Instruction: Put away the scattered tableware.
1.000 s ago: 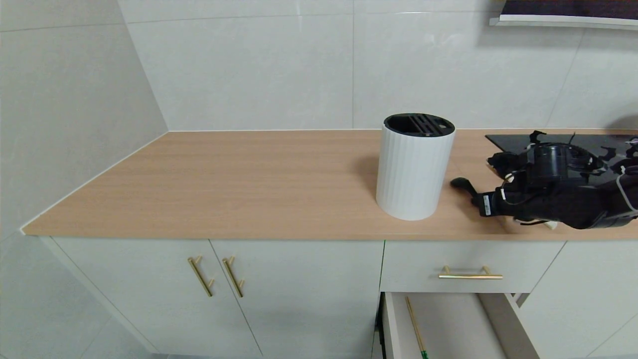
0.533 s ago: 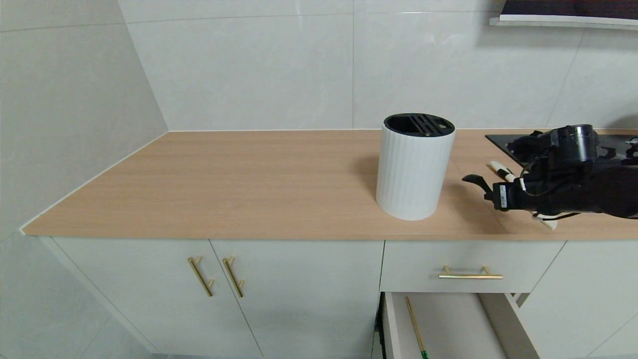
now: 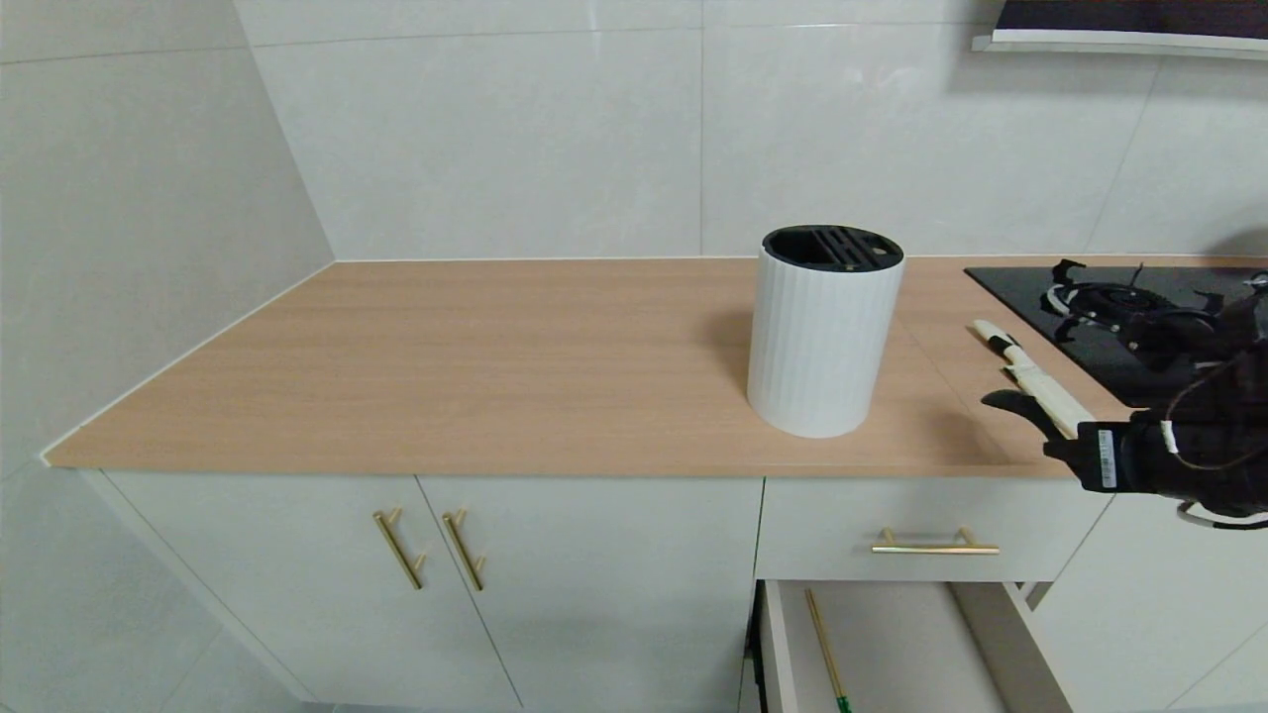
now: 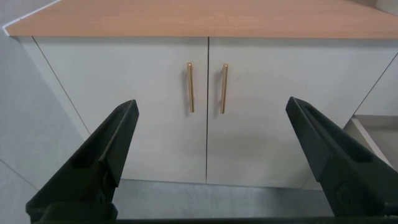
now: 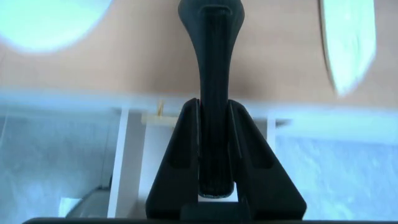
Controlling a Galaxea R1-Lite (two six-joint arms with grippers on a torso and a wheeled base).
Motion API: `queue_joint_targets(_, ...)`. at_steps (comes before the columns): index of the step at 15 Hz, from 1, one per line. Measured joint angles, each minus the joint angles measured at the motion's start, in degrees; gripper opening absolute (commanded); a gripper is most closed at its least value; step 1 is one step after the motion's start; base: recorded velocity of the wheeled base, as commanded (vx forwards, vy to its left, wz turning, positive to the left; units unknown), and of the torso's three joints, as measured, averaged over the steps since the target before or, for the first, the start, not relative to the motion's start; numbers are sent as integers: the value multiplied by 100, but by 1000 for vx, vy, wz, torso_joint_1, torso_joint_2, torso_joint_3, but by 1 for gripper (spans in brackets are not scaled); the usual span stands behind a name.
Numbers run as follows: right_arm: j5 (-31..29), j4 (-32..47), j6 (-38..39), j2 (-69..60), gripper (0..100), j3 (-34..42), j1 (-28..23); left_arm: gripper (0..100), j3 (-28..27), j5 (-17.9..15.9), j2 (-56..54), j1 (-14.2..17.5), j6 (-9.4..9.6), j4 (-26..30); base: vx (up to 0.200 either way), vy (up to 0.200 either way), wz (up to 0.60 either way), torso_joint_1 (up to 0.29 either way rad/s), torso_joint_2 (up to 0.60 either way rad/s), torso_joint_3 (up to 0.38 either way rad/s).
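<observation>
A white knife (image 3: pixel 1030 381) with a black band near its far end lies on the wooden counter (image 3: pixel 515 366), right of the white ribbed utensil holder (image 3: pixel 825 337). My right gripper (image 3: pixel 1003 399) is shut on the handle of a black spoon and hangs at the counter's front edge, just in front of the knife's near end. The right wrist view has the shut fingers (image 5: pixel 210 56) pointing over the counter edge, with the knife blade (image 5: pixel 348 43) to one side and the holder (image 5: pixel 50 22) to the other. My left gripper (image 4: pixel 211 162) is open, low down, facing the cabinet doors (image 4: pixel 205 112).
A black gas hob (image 3: pixel 1119 307) is set into the counter at the far right. Below the counter's right part a lower drawer (image 3: pixel 892 644) stands pulled out with chopsticks (image 3: pixel 824 644) in it. The tiled wall closes off the back and left.
My right arm has pulled back from beside the holder toward the counter's front edge and to the right, rising slightly. This uncovered the knife, which lies still.
</observation>
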Motion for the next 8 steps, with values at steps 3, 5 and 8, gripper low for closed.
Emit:
queue_joint_targets(3, 34, 0, -18, -823, 0, 761, 188, 100, -2, 2, 0, 0, 0, 0, 0, 0, 0, 0, 0, 0)
queue_joint_targets(5, 40, -2, -13, -1033, 0, 1017, 364, 100, -2, 0, 0, 0, 0, 0, 0, 0, 0, 0, 0, 0)
queue_joint_targets(8, 40, -9, -21, -1098, 0, 1179, 533, 100, -2, 0, 0, 0, -2, -2, 0, 0, 0, -110, 259, 159)
